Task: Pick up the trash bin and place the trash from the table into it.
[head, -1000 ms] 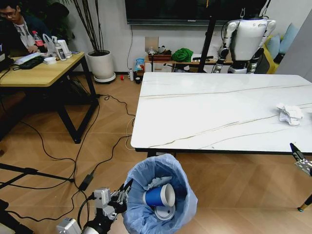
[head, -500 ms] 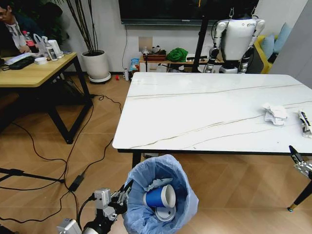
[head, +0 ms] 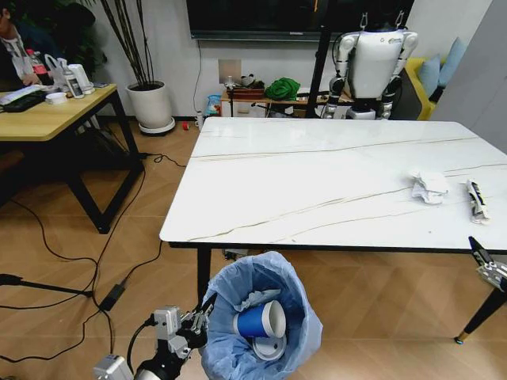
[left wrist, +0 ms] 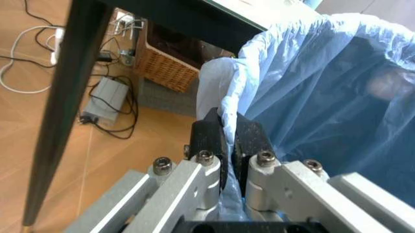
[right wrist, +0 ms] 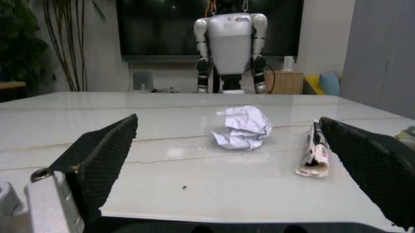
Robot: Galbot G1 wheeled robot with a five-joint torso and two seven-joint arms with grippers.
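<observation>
The left gripper [left wrist: 224, 141] is pinching the blue-bagged trash bin [head: 257, 321] by its rim, carrying it below the table [head: 317, 190] edge (blue paper cup [head: 260, 321] already inside). The right gripper [right wrist: 227, 160] is gaping empty toward the paper wad [right wrist: 242, 127].

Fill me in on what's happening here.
The robot is clearing litter off the white table. Its left gripper has its jaws shut on the rim of the blue-bagged trash bin, which already holds a blue paper cup. The right gripper waits at the table's near edge, jaws wide open, facing a crumpled paper wad and a flattened wrapper.
</observation>
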